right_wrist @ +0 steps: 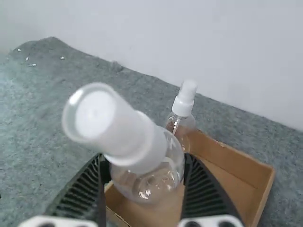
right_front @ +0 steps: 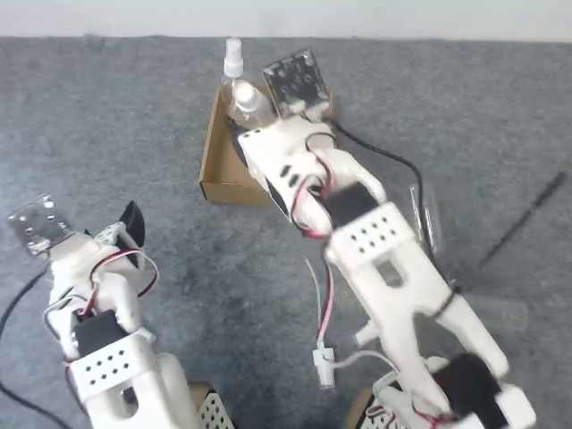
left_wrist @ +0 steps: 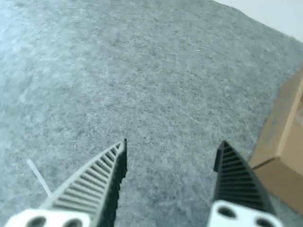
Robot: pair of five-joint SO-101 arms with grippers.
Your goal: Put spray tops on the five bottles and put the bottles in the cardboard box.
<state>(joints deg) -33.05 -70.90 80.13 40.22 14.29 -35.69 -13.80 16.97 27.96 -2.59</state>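
My right gripper is shut on a clear bottle with a white spray top and clear cap, holding it over the cardboard box. A second capped spray bottle stands upright at the box's far end. From above, the held bottle and the standing bottle are at the box, with the right arm over it. My left gripper is open above bare grey felt, near the table's left side, with nothing between its fingers.
A loose spray top with its thin tube lies on the felt between the arms. Clear plastic pieces lie to the right of the right arm. A corner of the box shows in the left wrist view. A pale wall bounds the table's far edge.
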